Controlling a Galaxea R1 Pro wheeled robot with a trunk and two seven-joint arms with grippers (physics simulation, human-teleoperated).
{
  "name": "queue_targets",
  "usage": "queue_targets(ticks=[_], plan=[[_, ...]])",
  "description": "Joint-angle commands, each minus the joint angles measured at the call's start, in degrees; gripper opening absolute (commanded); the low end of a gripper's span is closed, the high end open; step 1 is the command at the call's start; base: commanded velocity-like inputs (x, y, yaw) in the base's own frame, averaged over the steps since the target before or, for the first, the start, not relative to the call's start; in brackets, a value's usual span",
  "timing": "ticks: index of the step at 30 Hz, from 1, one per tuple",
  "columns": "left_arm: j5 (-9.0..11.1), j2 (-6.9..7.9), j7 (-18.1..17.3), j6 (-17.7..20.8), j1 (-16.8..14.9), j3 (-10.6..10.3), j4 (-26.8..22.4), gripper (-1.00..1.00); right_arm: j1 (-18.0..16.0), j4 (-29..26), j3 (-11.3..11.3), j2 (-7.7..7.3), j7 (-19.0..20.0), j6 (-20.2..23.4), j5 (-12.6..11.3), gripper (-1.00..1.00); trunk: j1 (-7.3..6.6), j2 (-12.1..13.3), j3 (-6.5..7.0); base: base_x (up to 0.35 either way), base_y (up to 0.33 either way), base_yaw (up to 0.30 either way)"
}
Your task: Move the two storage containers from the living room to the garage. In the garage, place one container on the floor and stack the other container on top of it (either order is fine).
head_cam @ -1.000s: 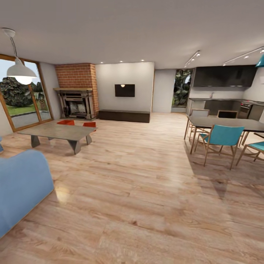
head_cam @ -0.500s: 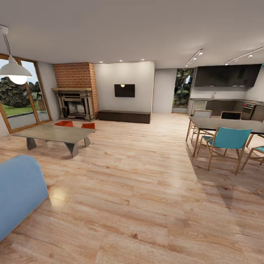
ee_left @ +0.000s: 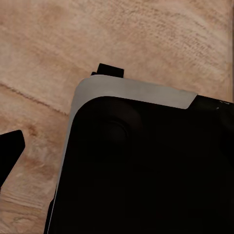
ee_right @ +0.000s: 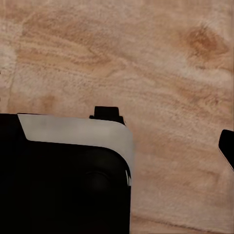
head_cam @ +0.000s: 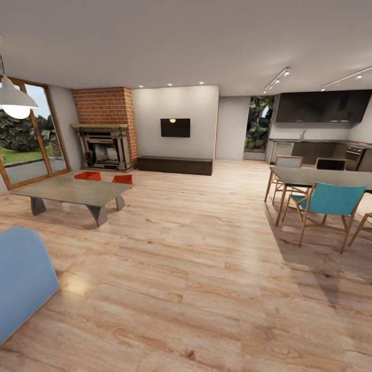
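Two red-orange storage containers stand on the light wood plank floor of the living room, behind the low grey coffee table. One container is to the left, the other container just right of it, both partly hidden by the tabletop and far ahead of me. In the left wrist view, the left gripper's dark finger shows at the picture's edge over the planks. The right gripper's finger likewise sits at the edge of the right wrist view. Both fingers stand far off centre with nothing held.
A blue sofa is close at my left. The brick fireplace, glass doors and a dark TV bench line the far side. A dining table with teal chairs stands at the right. My black base shows below the wrists.
The whole head picture has shifted: sofa, coffee table and lamp slid left, the dining set slid right. The camera has moved; the containers keep their place by the table.
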Motion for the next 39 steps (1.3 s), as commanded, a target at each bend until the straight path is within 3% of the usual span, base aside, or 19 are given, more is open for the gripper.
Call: queue_targets(ticks=[1,39], plan=[[0.4,0.00,0.1,0.2,0.0,0.0,-0.1,1.00,-0.1,0.1,0.1,0.01,-0.2,-0.2,0.2,1.00,0.03,0.0,-0.06,0.324,0.000,0.000],[0.4,0.00,0.1,0.9,0.0,0.0,-0.1,1.00,-0.1,0.1,0.1,-0.02,-0.2,-0.2,0.2,1.00,0.03,0.0,-0.06,0.324,0.000,0.000]])
